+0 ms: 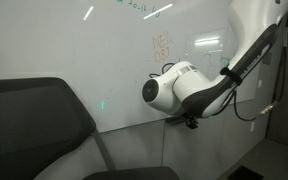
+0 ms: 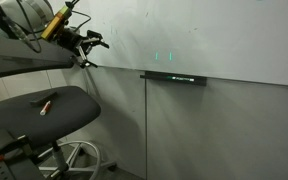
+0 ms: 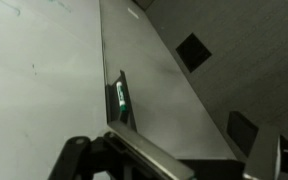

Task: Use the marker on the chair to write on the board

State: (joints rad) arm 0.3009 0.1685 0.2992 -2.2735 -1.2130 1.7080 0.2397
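The job has not really begun. The marker [image 2: 46, 103], a small reddish stick, lies on the seat of the chair [image 2: 74, 115]. Nothing holds it. The gripper [image 2: 96, 42] is up high, close to the board [image 2: 224, 35] and well away from the marker. Its two fingers [image 3: 76, 152] are spread wide with nothing between them, as the wrist view shows. A dark thing with a green bit [image 3: 122, 100] sits at the bottom edge of the board. Left to do, I think: go down to the seat, grab the marker, lift it, and write on the board.
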